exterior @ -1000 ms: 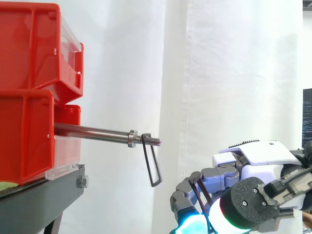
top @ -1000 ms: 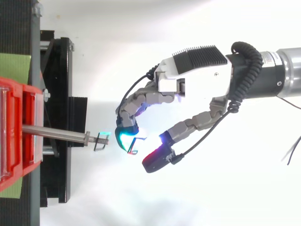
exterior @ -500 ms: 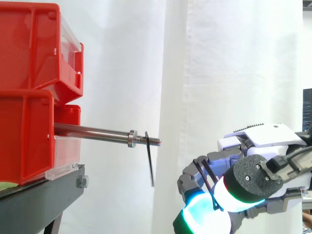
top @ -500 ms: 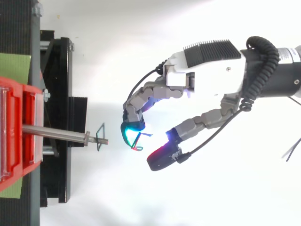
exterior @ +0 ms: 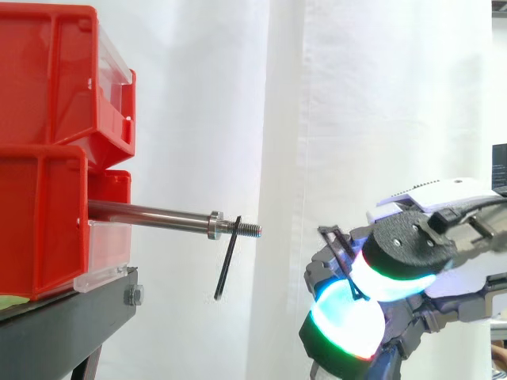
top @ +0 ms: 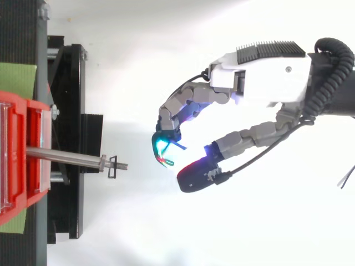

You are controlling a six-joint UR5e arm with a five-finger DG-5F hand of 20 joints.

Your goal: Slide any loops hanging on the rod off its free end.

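A steel rod (exterior: 150,213) sticks out rightward from the red bins (exterior: 47,229), ending in a collar and a threaded free tip. One black wire loop (exterior: 227,259) hangs on that threaded tip just past the collar, tilted with its lower end toward the bins; from above the loop (top: 112,167) sits close to the tip. My hand (top: 266,77) hovers to the right of the rod's end, apart from it. Its fingers are curled, and a second black wire loop (exterior: 339,241) is pinched against the glowing pads (exterior: 345,324).
The bins stand stacked on a black stand (exterior: 71,317) at the left, with a green patch (top: 16,80) behind it in the top view. A white curtain (exterior: 380,103) hangs behind. Open room lies between the rod's tip and my hand.
My hand has drawn back to the right and risen a little, carrying the pinched loop away from the rod. The loop left on the rod has swung, its lower end now nearer the bins.
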